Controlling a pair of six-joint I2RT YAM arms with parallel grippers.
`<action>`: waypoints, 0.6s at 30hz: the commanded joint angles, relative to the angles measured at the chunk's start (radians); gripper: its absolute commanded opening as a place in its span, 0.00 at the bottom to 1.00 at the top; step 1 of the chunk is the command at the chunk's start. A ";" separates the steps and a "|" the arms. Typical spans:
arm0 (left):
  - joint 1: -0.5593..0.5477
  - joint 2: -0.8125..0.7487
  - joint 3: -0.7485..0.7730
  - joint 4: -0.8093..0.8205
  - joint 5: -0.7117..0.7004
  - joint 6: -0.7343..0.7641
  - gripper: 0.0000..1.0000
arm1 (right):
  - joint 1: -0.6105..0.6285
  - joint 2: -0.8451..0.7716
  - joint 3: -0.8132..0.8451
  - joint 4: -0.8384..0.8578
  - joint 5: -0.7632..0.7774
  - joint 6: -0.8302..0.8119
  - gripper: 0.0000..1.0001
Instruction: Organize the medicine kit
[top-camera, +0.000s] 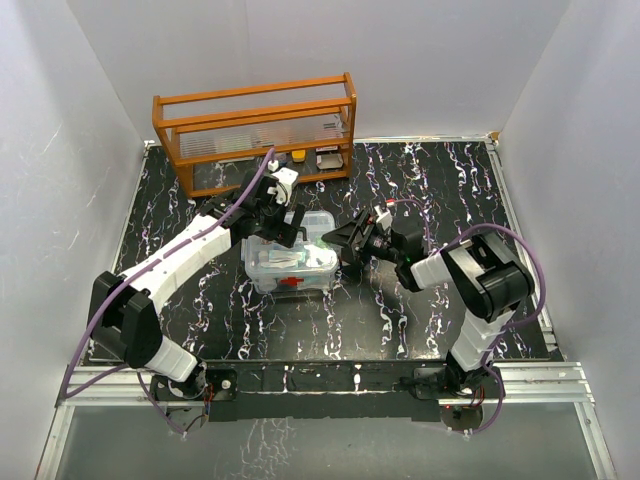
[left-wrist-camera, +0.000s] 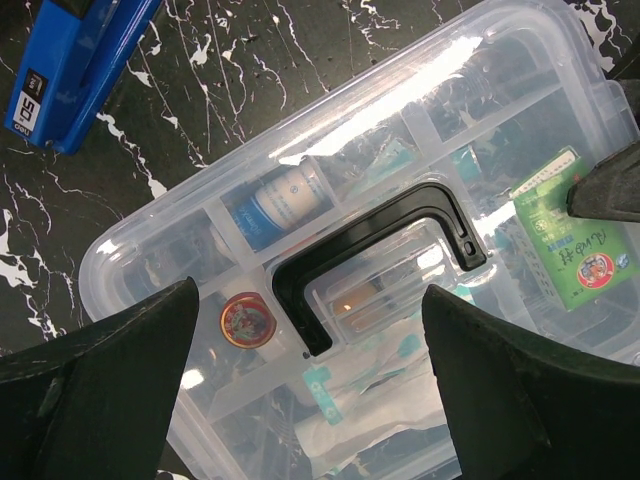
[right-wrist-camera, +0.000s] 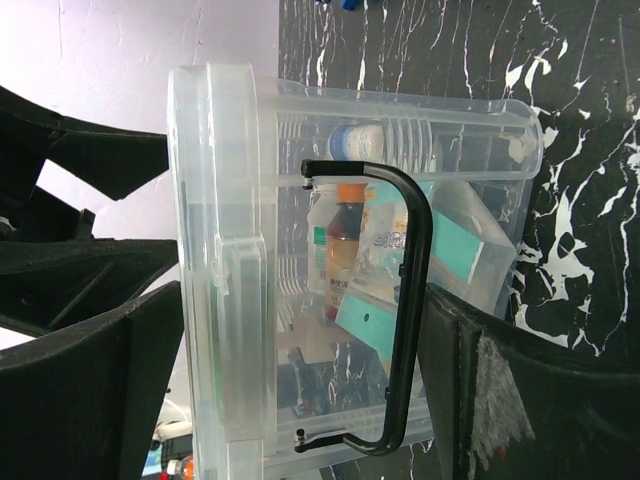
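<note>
Left wrist view: blue box (left-wrist-camera: 80, 60) on the table has a small tag, looks like "50". Green carton (left-wrist-camera: 572, 238) in the medicine kit (left-wrist-camera: 130, 252): blue script, unreadable. White bottle (left-wrist-camera: 285, 198) label too blurred.

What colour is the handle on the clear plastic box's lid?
Black handle, clearest in left wrist view.

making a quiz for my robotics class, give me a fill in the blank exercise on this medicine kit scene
1. The latch on the front of the medicine kit is ___.
2. The handle on top of the kit is ___.
3. Behind the kit stands an ___ wooden rack.
4. The left gripper and right gripper both have jaws standing ___.
Missing words: red; black; orange; open.
</note>
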 joint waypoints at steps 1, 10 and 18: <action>-0.005 0.000 -0.040 -0.092 -0.021 -0.004 0.91 | 0.004 -0.065 0.032 -0.082 0.041 -0.060 0.86; -0.005 0.003 -0.042 -0.098 -0.053 -0.012 0.90 | 0.012 -0.218 0.086 -0.471 0.193 -0.214 0.68; -0.004 -0.004 -0.059 -0.092 -0.057 -0.011 0.90 | 0.027 -0.298 0.146 -0.646 0.256 -0.266 0.61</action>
